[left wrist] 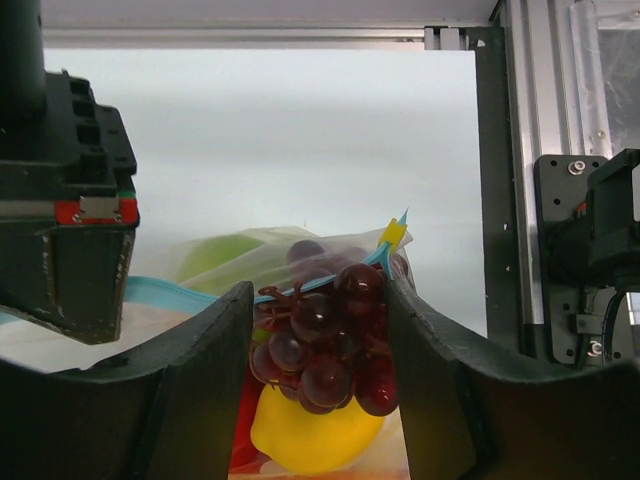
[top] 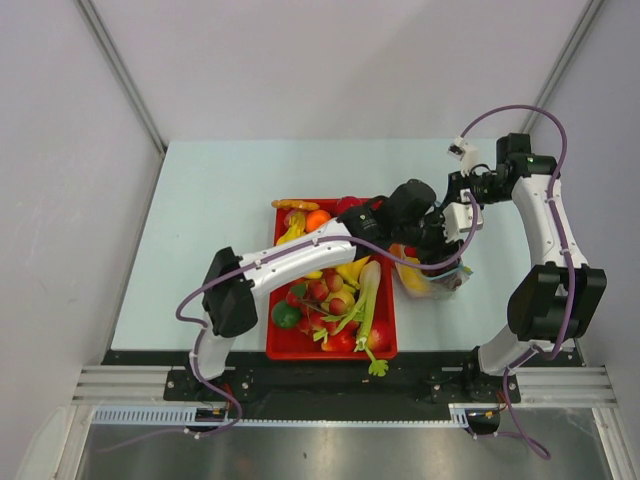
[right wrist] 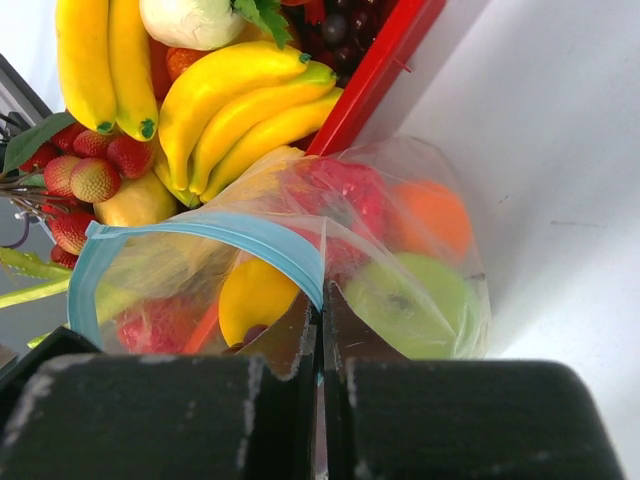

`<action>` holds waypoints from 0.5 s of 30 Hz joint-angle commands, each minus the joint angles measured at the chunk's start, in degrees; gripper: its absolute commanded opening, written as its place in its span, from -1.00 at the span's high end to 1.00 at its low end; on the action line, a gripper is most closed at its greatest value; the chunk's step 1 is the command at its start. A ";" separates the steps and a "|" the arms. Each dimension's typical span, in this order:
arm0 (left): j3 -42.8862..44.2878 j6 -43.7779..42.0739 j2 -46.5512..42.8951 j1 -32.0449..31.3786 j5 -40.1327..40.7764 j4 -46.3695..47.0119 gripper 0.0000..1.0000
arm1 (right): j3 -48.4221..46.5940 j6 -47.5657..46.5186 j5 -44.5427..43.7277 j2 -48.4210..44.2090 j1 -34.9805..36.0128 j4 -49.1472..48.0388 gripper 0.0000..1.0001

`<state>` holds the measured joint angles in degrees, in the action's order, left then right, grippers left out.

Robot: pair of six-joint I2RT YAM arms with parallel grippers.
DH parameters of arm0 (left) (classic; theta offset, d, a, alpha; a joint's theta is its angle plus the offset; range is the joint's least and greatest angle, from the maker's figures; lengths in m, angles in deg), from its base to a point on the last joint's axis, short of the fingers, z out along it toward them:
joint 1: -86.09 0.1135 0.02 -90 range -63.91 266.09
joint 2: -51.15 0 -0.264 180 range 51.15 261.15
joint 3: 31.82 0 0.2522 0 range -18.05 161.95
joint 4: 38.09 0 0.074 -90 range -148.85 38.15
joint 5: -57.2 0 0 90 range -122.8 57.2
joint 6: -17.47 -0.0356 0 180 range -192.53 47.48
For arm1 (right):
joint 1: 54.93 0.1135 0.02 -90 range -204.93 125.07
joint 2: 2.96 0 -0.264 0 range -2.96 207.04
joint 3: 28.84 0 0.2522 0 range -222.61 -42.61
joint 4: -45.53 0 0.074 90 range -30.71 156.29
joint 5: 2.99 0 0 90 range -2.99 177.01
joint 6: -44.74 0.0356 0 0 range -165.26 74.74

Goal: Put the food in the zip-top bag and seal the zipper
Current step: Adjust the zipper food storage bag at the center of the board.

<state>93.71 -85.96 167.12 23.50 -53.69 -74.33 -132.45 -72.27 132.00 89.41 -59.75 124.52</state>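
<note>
The clear zip-top bag (top: 432,278) lies right of the red tray, its mouth held open. In the right wrist view the bag (right wrist: 400,250) holds a green fruit (right wrist: 410,295), an orange one, a red one and a yellow lemon (right wrist: 255,295). My right gripper (right wrist: 321,300) is shut on the bag's mouth edge at the blue zipper strip (right wrist: 230,232). My left gripper (left wrist: 318,300) is shut on a purple grape bunch (left wrist: 325,345), right at the bag's mouth and above the lemon (left wrist: 310,430). From above, both grippers (top: 425,240) (top: 455,232) meet over the bag.
The red tray (top: 280,345) at the table's near middle holds several toy foods: bananas (right wrist: 230,100), strawberries (right wrist: 95,170) and celery (top: 368,300). My left arm spans the tray. The right arm's base stands at the table's near edge, to the right of the bag.
</note>
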 commanded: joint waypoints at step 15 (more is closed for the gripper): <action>4.60 4.03 1.11 0.98 1.90 -2.39 1.00 | -0.07 -1.03 2.12 0.87 -0.81 -1.42 1.00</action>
<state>95.24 -82.83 168.19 23.67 -51.42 -76.08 -132.45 -72.31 132.54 89.61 -60.29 124.52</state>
